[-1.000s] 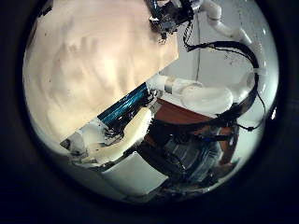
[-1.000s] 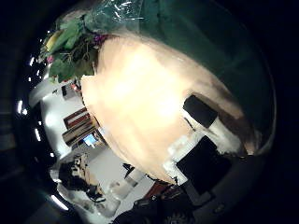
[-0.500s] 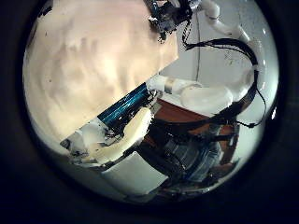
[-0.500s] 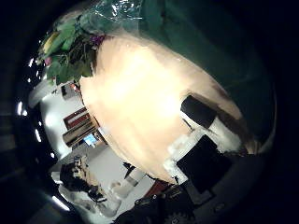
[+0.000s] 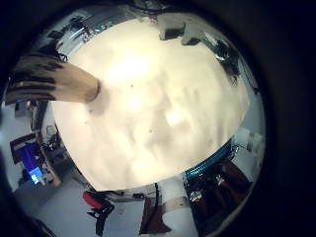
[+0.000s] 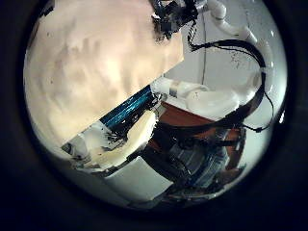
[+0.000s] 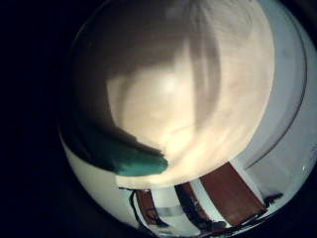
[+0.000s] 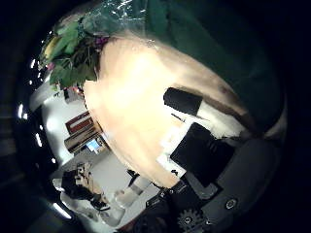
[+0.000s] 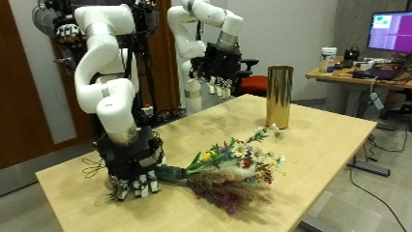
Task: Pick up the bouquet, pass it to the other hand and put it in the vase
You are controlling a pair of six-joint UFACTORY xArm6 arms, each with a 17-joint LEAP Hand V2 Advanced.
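Observation:
The bouquet [image 9: 240, 168] lies on the wooden table [image 9: 322, 135], its flowers toward the vase and its green-wrapped stem [image 9: 175, 174] toward the table's near corner. My right hand [image 9: 134, 174] stands on the table right beside the stem end, fingers pointing down and not round it. In the right thumb side view the green wrap [image 8: 194, 34] and the flowers [image 8: 73, 53] lie close, with my fingers [image 8: 187, 102] over bare table. The tall golden vase [image 9: 279, 97] stands upright at the far edge. My left hand [image 9: 219, 75] hangs open in the air behind it.
A red chair [image 9: 245, 66] stands behind the table to the right of my left hand. At the back right is a desk [image 9: 373, 77] with a monitor [image 9: 391, 31]. The table's edge runs close to my right hand.
My right hand's fingers have swung further into the right thumb side view, bending in over the table beside the wrap. The left thumb side view is nearly unchanged.

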